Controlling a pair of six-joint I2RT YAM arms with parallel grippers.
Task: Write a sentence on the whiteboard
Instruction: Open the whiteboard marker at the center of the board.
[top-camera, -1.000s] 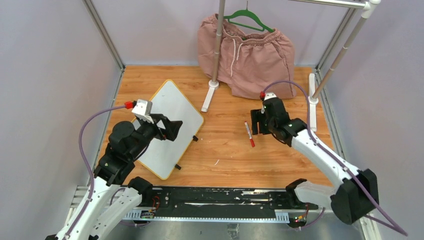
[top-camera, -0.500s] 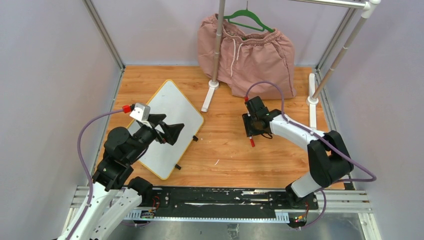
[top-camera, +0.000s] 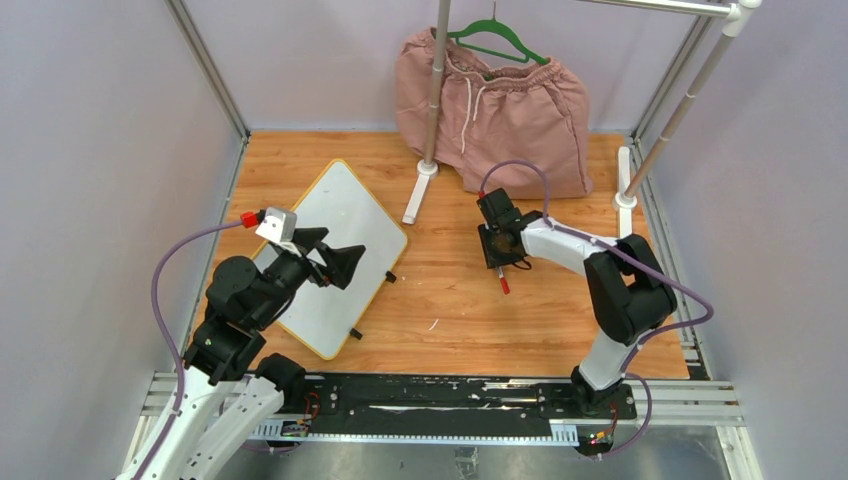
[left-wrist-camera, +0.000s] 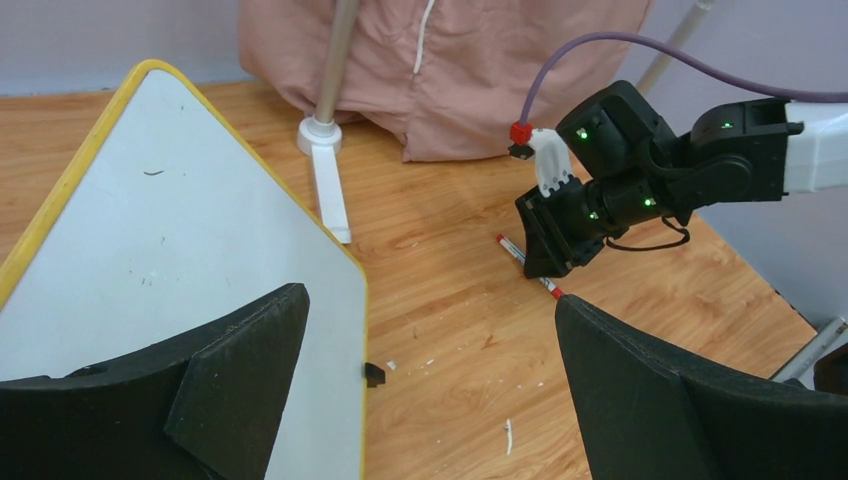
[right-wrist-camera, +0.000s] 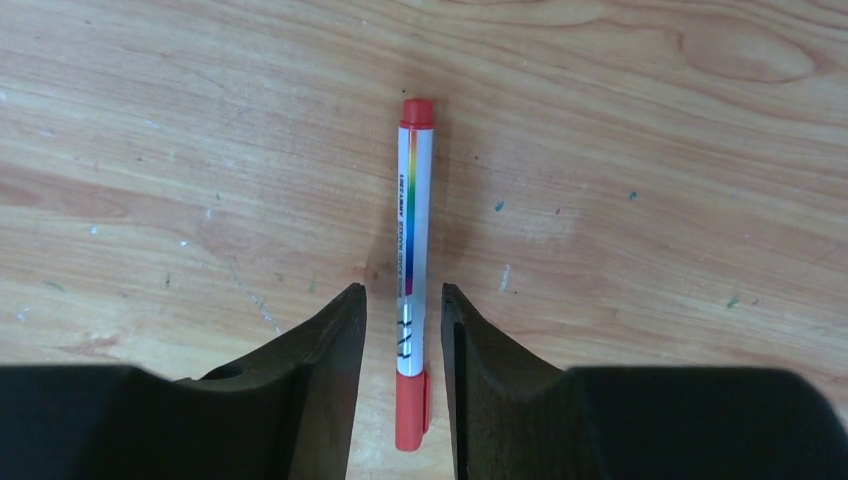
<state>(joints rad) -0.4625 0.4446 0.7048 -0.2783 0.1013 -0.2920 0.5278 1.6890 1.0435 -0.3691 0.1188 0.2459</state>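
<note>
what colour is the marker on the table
The marker is white with a rainbow stripe and red ends; right wrist view shows it best.

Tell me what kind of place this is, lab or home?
Most likely a robotics lab test cell: left arm and right arm bolted to a metal rail, a wooden table boxed in by aluminium posts and plain walls, and staged props: a whiteboard, marker and pink shorts on a hanger.

whiteboard (top-camera: 345, 215) L on table (top-camera: 450, 320), marker (right-wrist-camera: 412, 250) R of it, shorts (top-camera: 500, 110) behind
</note>
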